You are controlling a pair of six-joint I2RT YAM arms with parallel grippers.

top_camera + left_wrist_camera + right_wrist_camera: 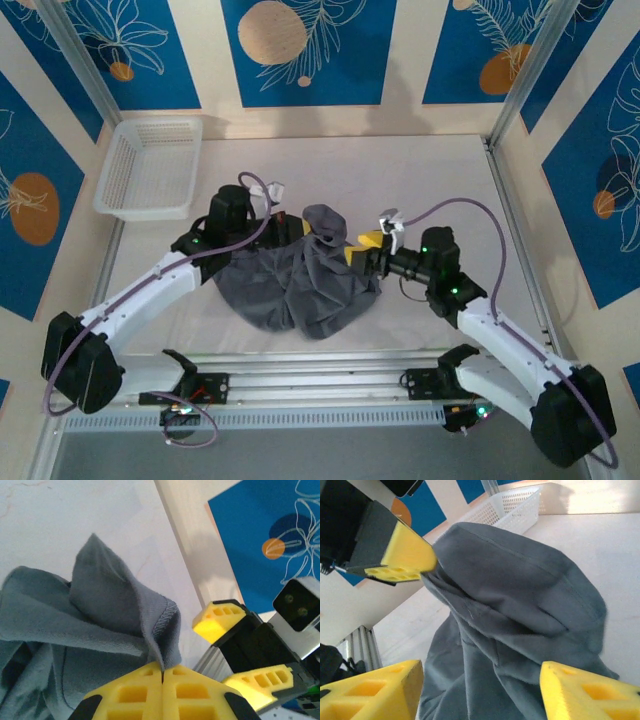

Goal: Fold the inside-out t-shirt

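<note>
The inside-out t-shirt (295, 285) lies crumpled in a slate-grey heap at the table's middle, with one peak (322, 222) lifted. My left gripper (305, 228) is shut on that peak. In the left wrist view its yellow fingers (162, 672) pinch a stitched hem of the t-shirt (115, 605). My right gripper (362, 245) stands open just right of the peak, its fingers (220, 620) apart. In the right wrist view its gripper (482, 680) is spread wide around the hanging cloth (520, 595) without touching it, and a left finger (405, 555) pinches the fold above.
A white mesh basket (150, 165) stands at the back left of the table, and shows behind the cloth in the right wrist view (510, 505). Metal rails run along the table's near edge (320, 385) and right side (520, 230).
</note>
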